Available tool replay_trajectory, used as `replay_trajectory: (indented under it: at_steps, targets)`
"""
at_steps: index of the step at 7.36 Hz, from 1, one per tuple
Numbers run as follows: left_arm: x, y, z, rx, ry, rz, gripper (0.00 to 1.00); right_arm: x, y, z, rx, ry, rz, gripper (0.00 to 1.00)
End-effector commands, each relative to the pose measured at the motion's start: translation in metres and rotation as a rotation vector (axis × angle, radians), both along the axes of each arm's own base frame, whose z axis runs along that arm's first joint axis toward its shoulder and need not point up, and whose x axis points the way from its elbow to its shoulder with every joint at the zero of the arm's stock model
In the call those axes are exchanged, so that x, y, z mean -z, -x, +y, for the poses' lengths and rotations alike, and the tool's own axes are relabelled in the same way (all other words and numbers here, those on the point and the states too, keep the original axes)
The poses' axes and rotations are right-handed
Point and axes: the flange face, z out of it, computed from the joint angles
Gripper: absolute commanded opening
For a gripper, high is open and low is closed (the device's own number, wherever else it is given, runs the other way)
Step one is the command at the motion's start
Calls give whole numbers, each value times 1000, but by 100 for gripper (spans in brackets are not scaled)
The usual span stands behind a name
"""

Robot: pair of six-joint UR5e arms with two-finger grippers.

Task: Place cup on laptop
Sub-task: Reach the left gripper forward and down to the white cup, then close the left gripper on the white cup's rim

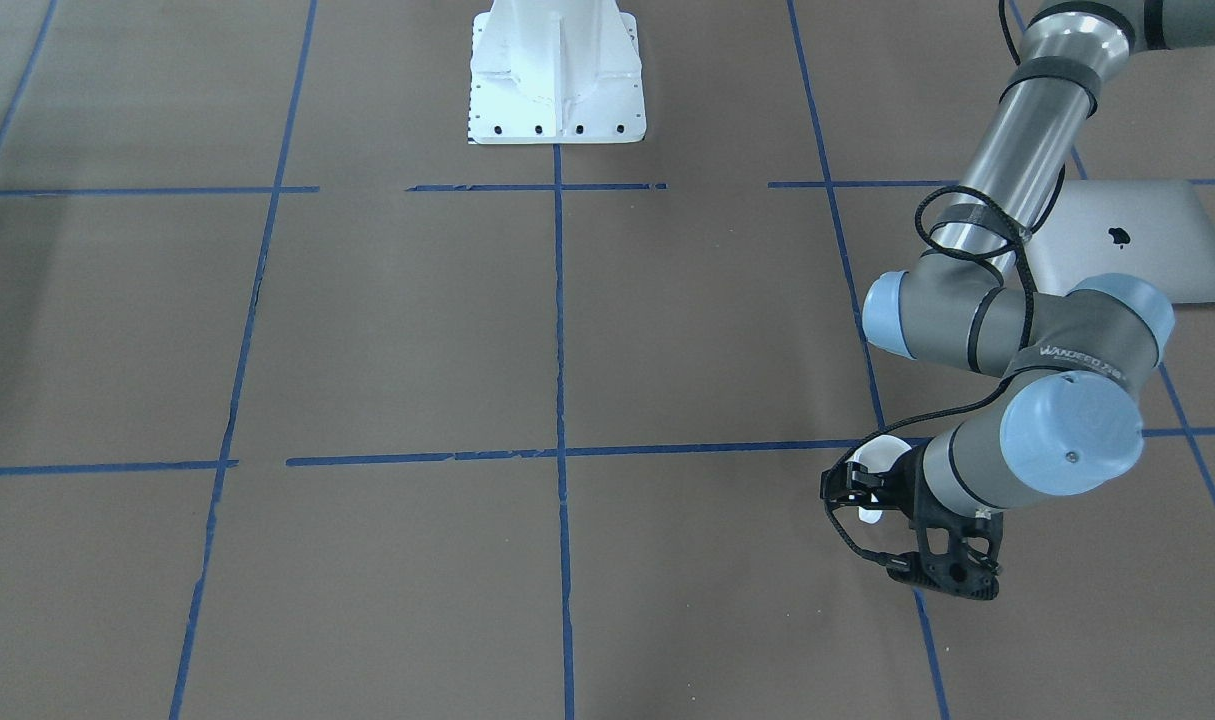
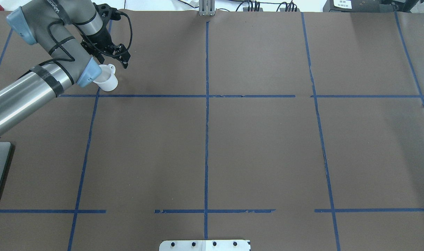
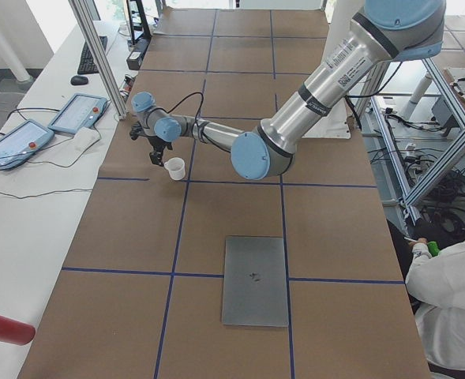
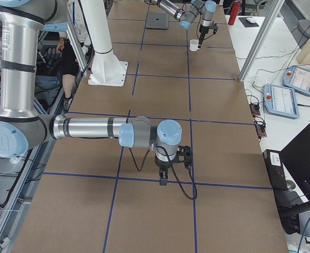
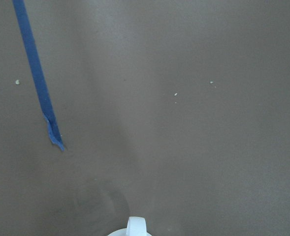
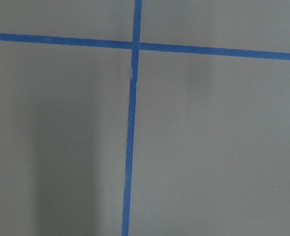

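Observation:
The small white cup stands upright at the table's far left, on the right in the front view and left of centre in the left side view. My left gripper is right at the cup, its black fingers open just beside it. They do not press on it. The left wrist view shows only the cup's handle at its bottom edge. The silver laptop, lid shut, lies near the robot on the left. My right gripper hangs over the table on the right; open or shut, I cannot tell.
The white robot base stands mid-table on the robot's side. Two teach pendants and a metal post are on the side bench past the cup. A red bottle lies there. A person sits behind the robot.

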Motion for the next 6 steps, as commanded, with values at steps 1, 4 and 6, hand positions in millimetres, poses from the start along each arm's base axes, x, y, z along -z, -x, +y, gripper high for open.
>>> replay_trajectory:
  at_steps: [1, 4, 6]
  targets:
    - [-14, -11, 4, -9, 7, -23, 88, 0, 0, 0, 0, 0, 0, 100]
    - [-14, -12, 3, -13, 7, -25, 0, 0, 0, 0, 0, 0, 0, 100]
    - [-14, -7, 1, -6, 9, -26, 0, 0, 0, 0, 0, 0, 0, 100]
